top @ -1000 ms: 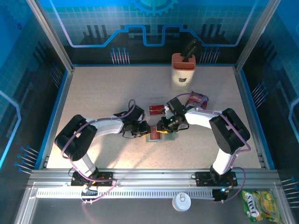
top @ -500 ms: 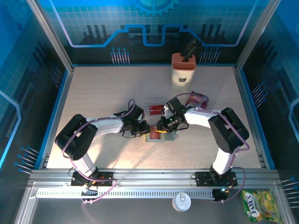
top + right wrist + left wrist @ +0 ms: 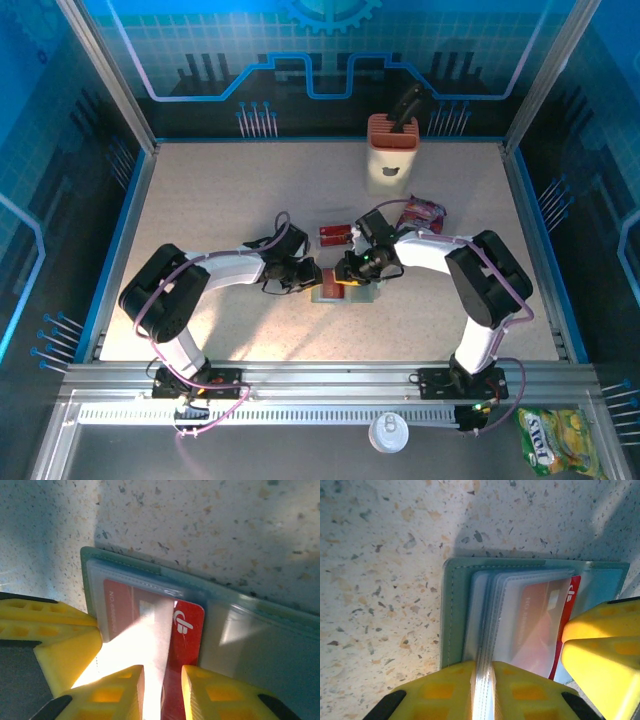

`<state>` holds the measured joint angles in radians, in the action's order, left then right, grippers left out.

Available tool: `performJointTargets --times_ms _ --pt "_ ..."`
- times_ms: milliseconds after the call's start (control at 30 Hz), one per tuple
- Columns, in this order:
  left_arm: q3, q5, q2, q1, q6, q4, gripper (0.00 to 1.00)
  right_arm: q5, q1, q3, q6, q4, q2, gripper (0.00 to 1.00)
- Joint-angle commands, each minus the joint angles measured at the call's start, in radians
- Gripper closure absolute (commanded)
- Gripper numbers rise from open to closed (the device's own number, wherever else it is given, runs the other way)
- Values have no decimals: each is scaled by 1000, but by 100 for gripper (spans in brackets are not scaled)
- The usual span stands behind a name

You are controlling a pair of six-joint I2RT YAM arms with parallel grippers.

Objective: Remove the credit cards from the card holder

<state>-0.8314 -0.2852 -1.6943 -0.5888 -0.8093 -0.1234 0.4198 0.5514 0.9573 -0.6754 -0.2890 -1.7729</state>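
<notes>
- Change is slight: both arms sit almost where they did 1 second ago, so extraction seems stalled.
- Left gripper (image 3: 482,675) is clamped on the card holder (image 3: 451,615) sleeves at the worktop's middle.
- Right gripper (image 3: 163,676) straddles the half-out red card (image 3: 189,630), jaws narrow; grip unclear.

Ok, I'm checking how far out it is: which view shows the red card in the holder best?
Right wrist: the red card shows its logo end clear of the sleeve. Left wrist shows it mostly through plastic; top external shows the card holder tiny.
</notes>
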Motion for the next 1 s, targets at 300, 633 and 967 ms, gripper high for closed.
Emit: performJointTargets --times_ms 300,633,967 --pt "-45 -8 19 16 22 -81 82 -50 -2 13 22 -84 76 73" --pt "-118 -65 9 3 35 -103 81 -34 -16 -9 7 -64 84 73" --pt "-161 -109 -68 -23 66 -105 83 -32 -18 -35 -3 -50 85 73"
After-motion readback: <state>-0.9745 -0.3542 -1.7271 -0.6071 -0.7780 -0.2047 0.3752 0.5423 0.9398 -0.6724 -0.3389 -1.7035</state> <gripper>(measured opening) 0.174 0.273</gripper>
